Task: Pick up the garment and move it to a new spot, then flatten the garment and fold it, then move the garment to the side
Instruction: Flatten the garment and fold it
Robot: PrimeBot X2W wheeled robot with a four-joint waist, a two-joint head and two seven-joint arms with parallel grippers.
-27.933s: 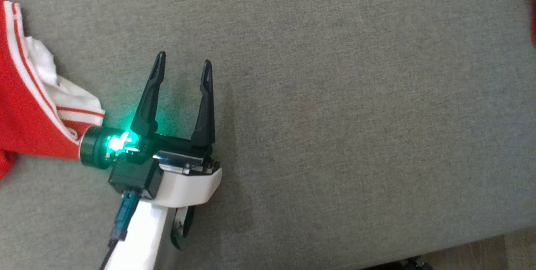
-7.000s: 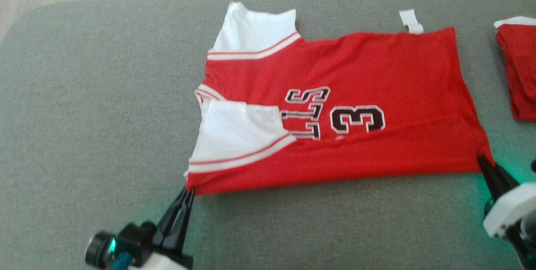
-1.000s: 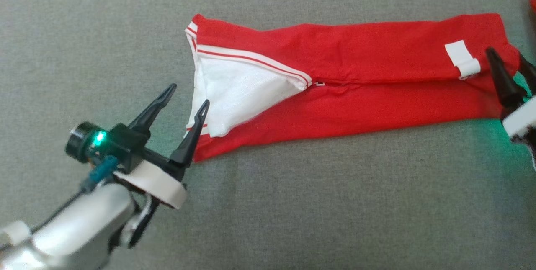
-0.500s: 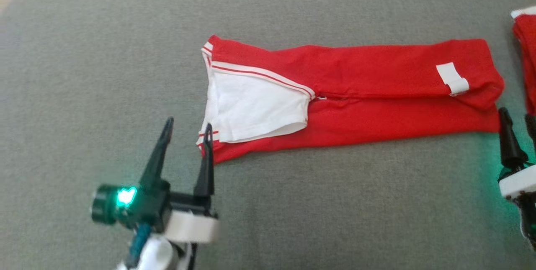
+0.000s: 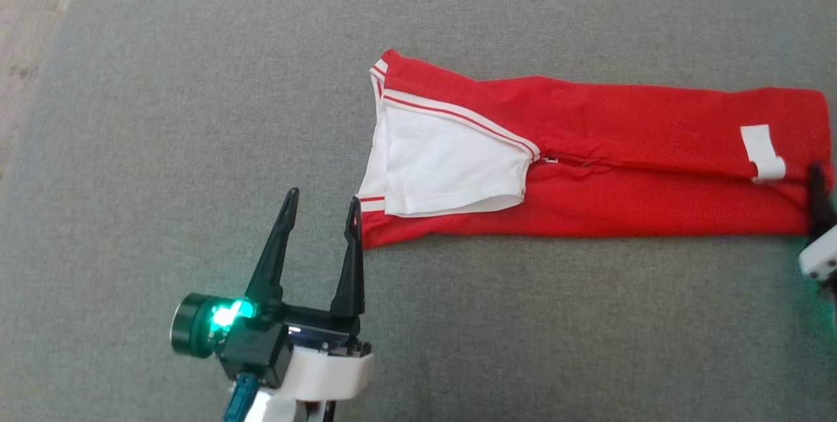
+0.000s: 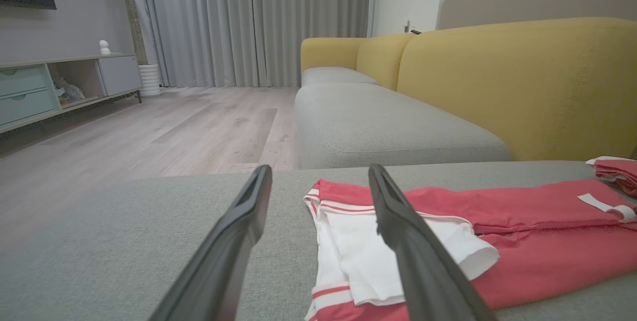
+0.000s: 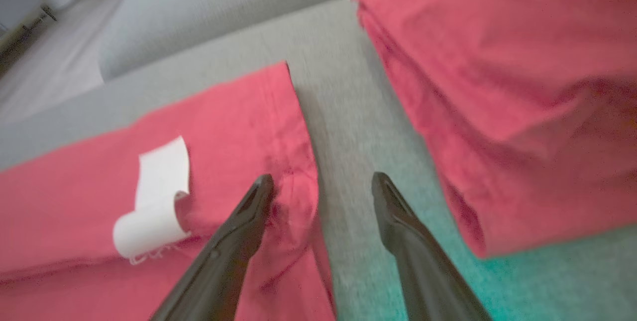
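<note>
Garment (image 5: 621, 167) lies long, left to right: left jaws beside its sleeve end (image 5: 444, 173), right jaws at its hem (image 7: 293, 127), both wide, empty.

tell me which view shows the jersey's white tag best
The right wrist view: the tag is close and large, its curled end plain. The head view shows it small near the jersey's right end; the left wrist view shows a thin strip.

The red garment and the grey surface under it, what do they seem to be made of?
Red garment: soft, matte cloth, probably a jersey knit; it lies limp with shallow creases. Grey surface: matte woven upholstery, likely over padding, judging by the flecked weave and rounded corner.
</note>
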